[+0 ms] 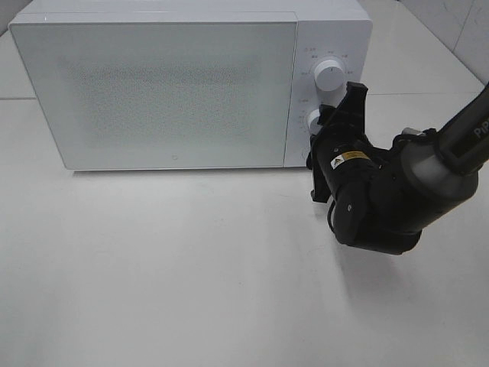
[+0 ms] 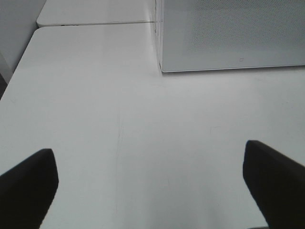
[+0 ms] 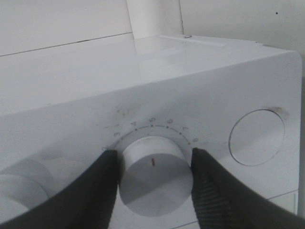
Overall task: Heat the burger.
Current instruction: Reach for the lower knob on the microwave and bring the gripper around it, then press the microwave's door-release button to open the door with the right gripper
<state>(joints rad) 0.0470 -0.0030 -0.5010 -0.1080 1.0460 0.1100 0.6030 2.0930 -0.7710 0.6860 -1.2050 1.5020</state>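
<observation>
The right gripper (image 3: 153,160) is clasping the lower dial (image 3: 152,179), jaws half apart, at 4 o'clock on the microwave (image 1: 153,84). The left gripper (image 2: 150,186) is hanging wide open, empty. The burger's location cannot be told.

My right arm (image 1: 428,164) is matte black with a rounded wrist housing, a small yellow-and-white warning label (image 1: 348,159) and white lettering (image 1: 481,127), cut off, perhaps "Pi". My right gripper (image 3: 152,160) has dark fingers (image 3: 217,191), finely ribbed inside.

White microwave (image 1: 328,30), dot-patterned door (image 1: 153,92); black gripper (image 3: 153,164).
</observation>
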